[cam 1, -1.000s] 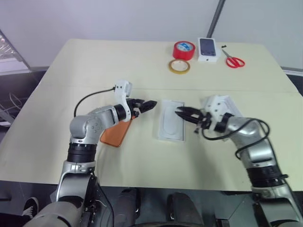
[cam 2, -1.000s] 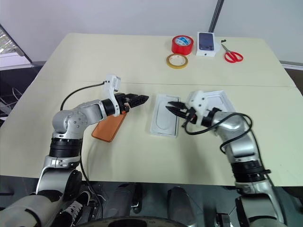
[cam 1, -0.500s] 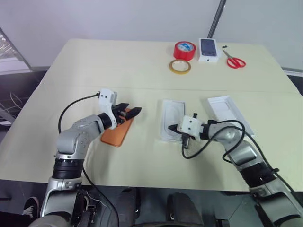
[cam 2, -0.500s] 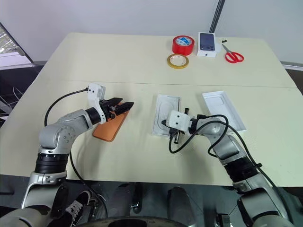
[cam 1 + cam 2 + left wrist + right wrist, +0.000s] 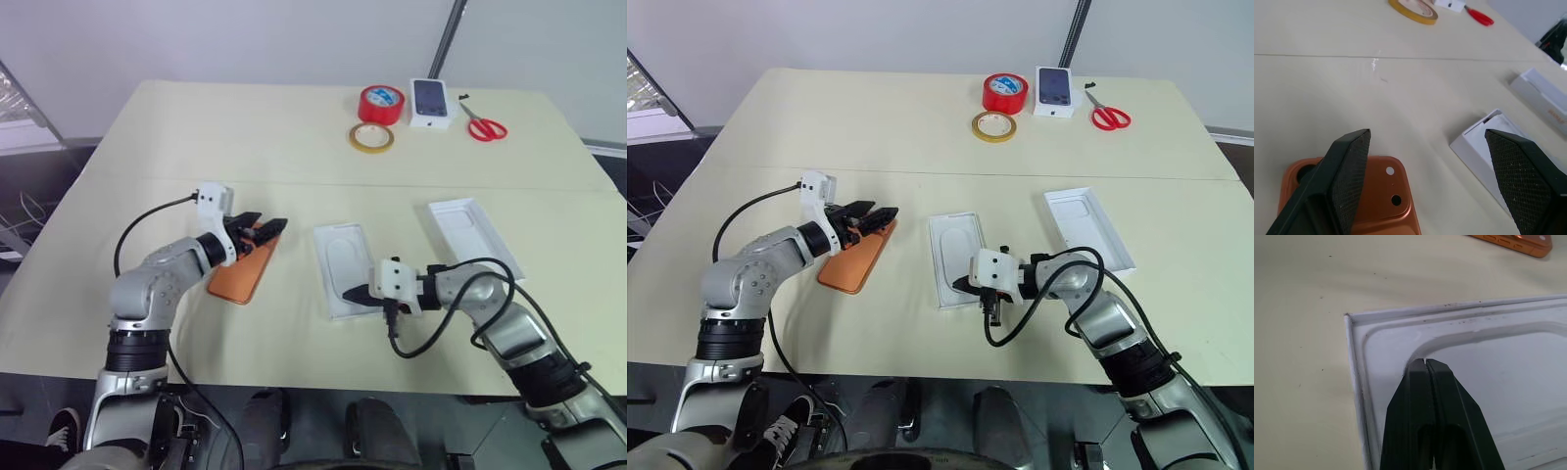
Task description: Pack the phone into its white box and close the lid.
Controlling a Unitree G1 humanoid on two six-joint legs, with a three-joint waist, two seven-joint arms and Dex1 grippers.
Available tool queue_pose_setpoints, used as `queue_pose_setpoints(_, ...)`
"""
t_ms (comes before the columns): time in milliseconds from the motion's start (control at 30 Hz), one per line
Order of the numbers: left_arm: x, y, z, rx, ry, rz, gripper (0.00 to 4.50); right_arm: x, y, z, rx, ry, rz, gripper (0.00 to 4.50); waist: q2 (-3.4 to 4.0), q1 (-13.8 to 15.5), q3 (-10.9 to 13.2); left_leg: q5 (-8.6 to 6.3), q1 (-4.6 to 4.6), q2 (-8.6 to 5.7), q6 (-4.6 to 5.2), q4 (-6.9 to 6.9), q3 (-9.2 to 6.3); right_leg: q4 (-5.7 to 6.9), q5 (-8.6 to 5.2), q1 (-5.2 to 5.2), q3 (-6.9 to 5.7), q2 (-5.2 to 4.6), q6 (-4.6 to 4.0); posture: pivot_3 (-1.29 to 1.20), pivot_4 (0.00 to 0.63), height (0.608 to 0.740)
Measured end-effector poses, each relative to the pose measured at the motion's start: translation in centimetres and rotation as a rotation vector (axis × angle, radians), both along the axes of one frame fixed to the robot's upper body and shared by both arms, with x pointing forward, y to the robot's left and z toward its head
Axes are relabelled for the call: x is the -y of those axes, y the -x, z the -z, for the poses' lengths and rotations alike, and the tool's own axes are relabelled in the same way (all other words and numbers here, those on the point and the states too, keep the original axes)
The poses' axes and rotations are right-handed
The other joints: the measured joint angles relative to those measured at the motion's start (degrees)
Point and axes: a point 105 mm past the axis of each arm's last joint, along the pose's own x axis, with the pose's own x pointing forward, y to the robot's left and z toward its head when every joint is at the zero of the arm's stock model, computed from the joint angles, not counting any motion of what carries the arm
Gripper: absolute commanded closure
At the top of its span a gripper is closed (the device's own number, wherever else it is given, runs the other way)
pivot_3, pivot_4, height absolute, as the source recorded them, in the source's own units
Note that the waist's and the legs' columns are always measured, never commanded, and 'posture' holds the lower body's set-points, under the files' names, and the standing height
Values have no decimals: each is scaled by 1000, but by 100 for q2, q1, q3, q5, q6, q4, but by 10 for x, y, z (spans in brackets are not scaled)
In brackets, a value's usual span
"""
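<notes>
Over the far end of the orange phone (image 5: 244, 271), my left pincer (image 5: 265, 229) hangs with its two black fingers spread wide, holding nothing. The phone lies back-up on the counter (image 5: 245, 137), camera cluster under the pincer. My right pincer (image 5: 966, 284) is clenched shut, its tips resting on a thin white tray (image 5: 955, 258) with an oval recess, at the near end of that recess; whether it pinches anything I cannot tell. Further to my right lies a white box part (image 5: 1087, 228), well apart from the phone. Along the counter's far edge sit a red tape roll (image 5: 381, 103), a yellow tape ring (image 5: 371, 137), a small white box with a phone picture (image 5: 432, 102) and red scissors (image 5: 484, 125).
</notes>
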Motion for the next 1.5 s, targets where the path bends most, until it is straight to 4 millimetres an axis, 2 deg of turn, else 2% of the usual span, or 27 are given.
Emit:
queue_pose_setpoints(200, -27, 3, -7, -80, 62, -24, 570, -8, -34, -28, 134, -96, 103, 4442, -1, -68, 2, 2, -1, 1, -4, -7, -1, 5, 0, -11, 0, 4, 0, 0, 150, 728)
queue_pose_setpoints(267, -43, 5, -9, -95, 57, -48, 570, -6, -44, -30, 176, -88, 141, 4442, -2, -100, 2, 8, -2, 1, -13, -9, 0, 4, 0, -11, -1, 5, 0, 0, 150, 728)
queue_pose_setpoints(367, -68, 9, -11, -136, 71, -97, 570, -6, -52, -22, 169, -93, 188, 4442, -2, -134, 3, 8, -2, 0, -13, -10, 0, 6, 0, -13, 0, 4, 0, 0, 150, 728)
queue_pose_setpoints(467, -81, 23, -7, -230, 120, -86, 570, -26, -51, -29, 153, -181, 174, 4442, -1, -160, 4, 7, -2, 2, -13, -13, 0, 10, 0, -18, 2, 6, 1, 0, 150, 728)
queue_pose_setpoints(600, -86, 40, -1, -339, 172, -36, 570, -48, -50, -50, 141, -268, 166, 4442, 0, -154, 5, 8, -2, 3, -15, -15, -1, 17, 0, -22, 2, 6, 1, 0, 150, 728)
queue_pose_setpoints(733, -97, 48, 6, -395, 147, -40, 570, -81, -39, -67, 136, -329, 108, 4442, -1, -157, 5, 6, -2, 2, -16, -17, -3, 17, 0, -30, 3, 3, 0, 0, 150, 728)
queue_pose_setpoints(800, -96, 50, 9, -403, 113, -14, 570, -96, -32, -62, 104, -284, 68, 4442, -1, -152, 4, 5, -1, -1, -17, -19, -3, 15, 0, -44, 3, -1, -2, 0, 150, 728)
queue_pose_setpoints(867, -99, 49, 10, -396, 93, -3, 570, -106, -26, -45, 43, -206, 51, 4442, -1, -153, 4, 0, -1, -2, -24, -22, -3, 15, 0, -50, 3, -4, -3, 0, 150, 728)
queue_pose_setpoints(1033, -97, 42, 26, -405, 9, 39, 570, -114, -28, -2, -24, -20, 66, 4442, -2, -172, 2, 6, -1, -5, -31, -44, 1, 15, 1, -66, 7, -6, -7, 0, 150, 728)
queue_pose_setpoints(1200, -90, 34, 29, -386, -68, 106, 570, -137, -36, -2, 6, -7, 77, 4442, 6, -174, -8, 30, 5, -5, -48, -81, 5, 25, 5, -86, 11, -2, -14, 0, 150, 728)
queue_pose_setpoints(1500, -82, 28, 37, -423, -67, 177, 570, -150, -44, 2, 30, -3, 91, 4442, 35, -161, -77, 31, 14, -6, -43, -81, 6, 26, 4, -75, 9, -1, -14, 0, 150, 728)
